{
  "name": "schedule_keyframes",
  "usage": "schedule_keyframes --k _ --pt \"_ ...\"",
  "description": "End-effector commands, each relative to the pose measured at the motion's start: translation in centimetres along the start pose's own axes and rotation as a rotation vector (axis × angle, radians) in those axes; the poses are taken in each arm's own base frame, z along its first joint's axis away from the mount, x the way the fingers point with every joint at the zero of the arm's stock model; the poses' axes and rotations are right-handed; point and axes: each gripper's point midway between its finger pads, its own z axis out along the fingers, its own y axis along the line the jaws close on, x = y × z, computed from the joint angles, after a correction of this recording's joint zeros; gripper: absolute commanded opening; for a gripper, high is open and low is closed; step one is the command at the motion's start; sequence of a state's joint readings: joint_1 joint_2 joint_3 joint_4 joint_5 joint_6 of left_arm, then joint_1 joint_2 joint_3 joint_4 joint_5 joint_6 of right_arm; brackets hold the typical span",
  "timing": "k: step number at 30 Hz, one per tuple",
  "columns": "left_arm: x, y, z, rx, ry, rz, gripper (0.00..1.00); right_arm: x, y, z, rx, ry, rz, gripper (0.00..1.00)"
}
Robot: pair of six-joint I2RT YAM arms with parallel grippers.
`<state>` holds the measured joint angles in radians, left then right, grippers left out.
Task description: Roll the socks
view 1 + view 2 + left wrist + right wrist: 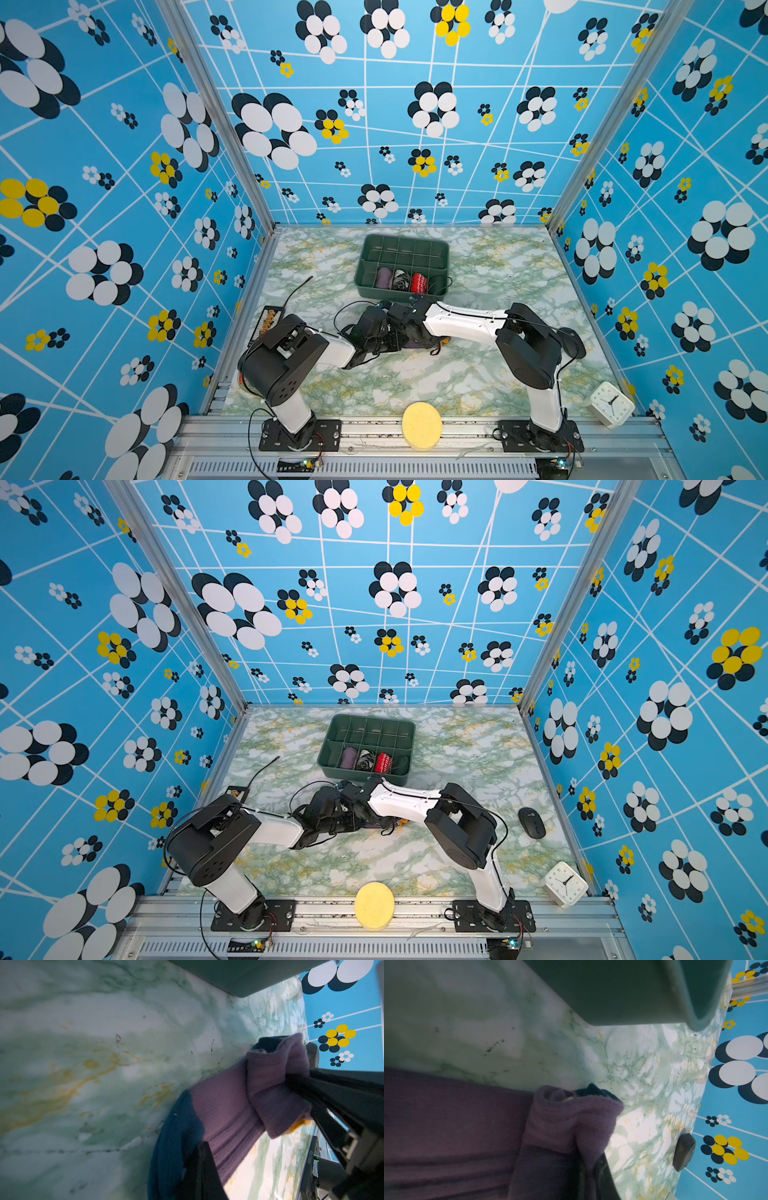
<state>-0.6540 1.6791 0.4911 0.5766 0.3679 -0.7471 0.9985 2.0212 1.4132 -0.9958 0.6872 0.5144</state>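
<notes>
socks: purple pair (228,1105) lying mid-table (415,382), just in front of the green bin (362,257), under both grippers

done: one end is curled into a small fat roll (571,1118), dark blue peeking out of its core

left: honestly most of it, I'd say. The long ribbed stretch is flat, and the finished bundle hasn't gone anywhere

right gripper (299,1082): jaws together, clamped on the roll

left gripper (200,1165): jaws together too, resting on the flat part by the dark blue patch. Can't tell if it's pinching fabric or just pinning it
</notes>
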Motion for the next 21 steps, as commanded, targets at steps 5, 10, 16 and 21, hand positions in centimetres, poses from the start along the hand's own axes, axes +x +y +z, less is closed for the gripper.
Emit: schedule_keyframes --k 5,10,16,21 --pt "3.3 4.0 -0.1 -0.148 0.103 -0.048 0.02 -0.2 2.2 -0.4 -0.045 0.001 -0.061 0.11" --pt "3.1 3.8 0.0 -0.144 0.104 -0.047 0.02 -0.4 2.7 -0.9 -0.097 -0.017 -0.042 0.2" --pt "2.9 3.6 0.1 -0.139 0.105 -0.045 0.02 -0.5 3.2 -1.4 -0.134 -0.034 -0.036 0.3" --pt "2.7 3.4 0.2 -0.136 0.106 -0.04 0.03 -0.5 4.1 -2.0 -0.203 -0.045 -0.018 0.32"
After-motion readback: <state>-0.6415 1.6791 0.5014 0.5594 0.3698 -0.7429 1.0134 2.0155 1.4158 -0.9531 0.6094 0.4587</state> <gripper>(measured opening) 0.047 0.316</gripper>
